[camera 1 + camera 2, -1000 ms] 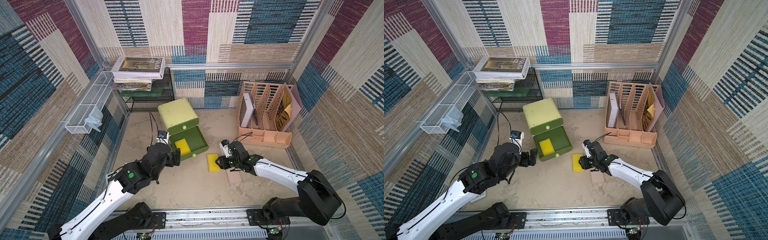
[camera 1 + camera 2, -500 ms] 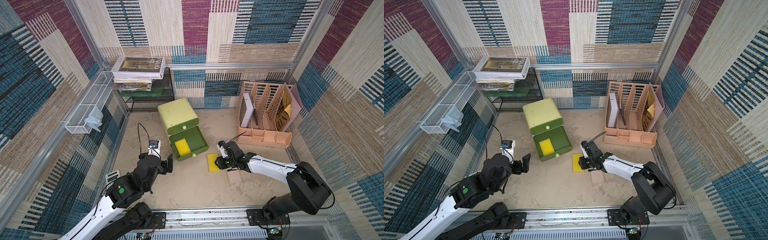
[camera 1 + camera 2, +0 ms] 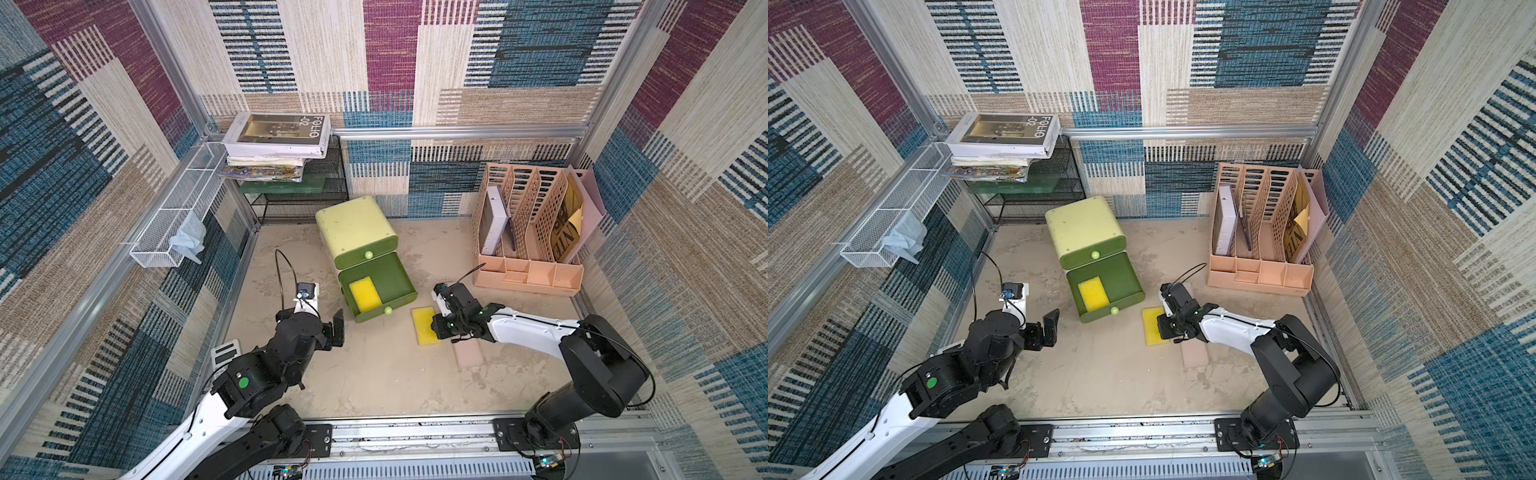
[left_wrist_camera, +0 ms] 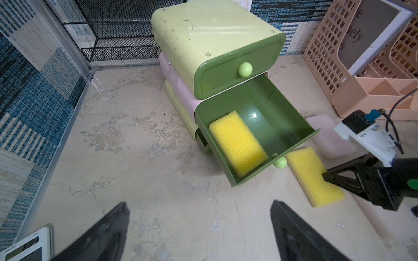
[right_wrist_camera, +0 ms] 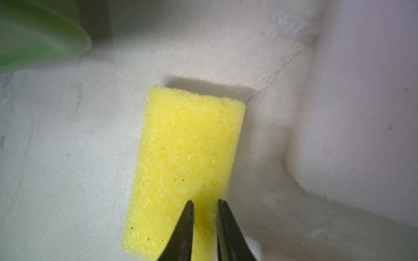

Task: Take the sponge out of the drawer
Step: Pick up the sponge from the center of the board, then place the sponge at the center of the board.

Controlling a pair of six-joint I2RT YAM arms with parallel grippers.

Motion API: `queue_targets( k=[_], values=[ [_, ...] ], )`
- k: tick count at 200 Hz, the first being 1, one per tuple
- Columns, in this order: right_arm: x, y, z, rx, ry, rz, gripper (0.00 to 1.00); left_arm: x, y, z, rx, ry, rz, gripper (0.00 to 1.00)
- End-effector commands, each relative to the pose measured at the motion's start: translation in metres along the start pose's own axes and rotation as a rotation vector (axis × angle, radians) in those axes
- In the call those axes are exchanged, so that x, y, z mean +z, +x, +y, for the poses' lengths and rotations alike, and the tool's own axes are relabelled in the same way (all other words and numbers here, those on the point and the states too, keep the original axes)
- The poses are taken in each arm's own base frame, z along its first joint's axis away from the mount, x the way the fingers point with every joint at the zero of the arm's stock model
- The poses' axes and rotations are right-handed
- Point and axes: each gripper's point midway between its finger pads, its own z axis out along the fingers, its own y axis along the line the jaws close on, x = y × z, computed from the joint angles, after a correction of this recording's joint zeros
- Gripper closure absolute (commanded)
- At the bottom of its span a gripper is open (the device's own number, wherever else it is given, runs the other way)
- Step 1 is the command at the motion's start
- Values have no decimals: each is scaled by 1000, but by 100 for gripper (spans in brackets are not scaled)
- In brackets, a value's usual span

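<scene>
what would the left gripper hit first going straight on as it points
Probably the near corner of the open drawer; the left gripper tilts down, so it might meet the table first.

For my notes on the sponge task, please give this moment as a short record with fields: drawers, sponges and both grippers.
drawer unit: top drawer closed
open drawer: pulled out, below the top one
sponge in drawer: yellow, flat, along one side wall
loose sponge: yellow, flat on the table, just past the drawer front
left gripper: open, empty, facing the drawer
right gripper: jaws nearly together at the loose sponge; grip cannot be told
task state: one sponge not yet out
</scene>
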Motion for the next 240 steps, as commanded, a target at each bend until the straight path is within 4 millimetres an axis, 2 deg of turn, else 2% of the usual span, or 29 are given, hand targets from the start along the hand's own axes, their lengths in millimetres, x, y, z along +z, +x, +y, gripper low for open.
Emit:
queue_targets(
  k=[1,39,83,130,240],
  values=[
    [-1,-5,-1,2,12,-11,87,0,-2,3,-7,-14,-9,0],
    [-6,-25,1,11,5,-58,100,-1,-2,3,-7,-15,-11,0],
    [-8,-49,1,34,-27,-94,100,-1,-2,4,-7,-17,-14,0],
    [-2,-72,6,37,-44,-111,100,-1,-1,4,-6,-20,-12,0],
    [16,-75,-9,74,-24,-89,97,0,-1,4,-2,-19,-9,0]
  ],
)
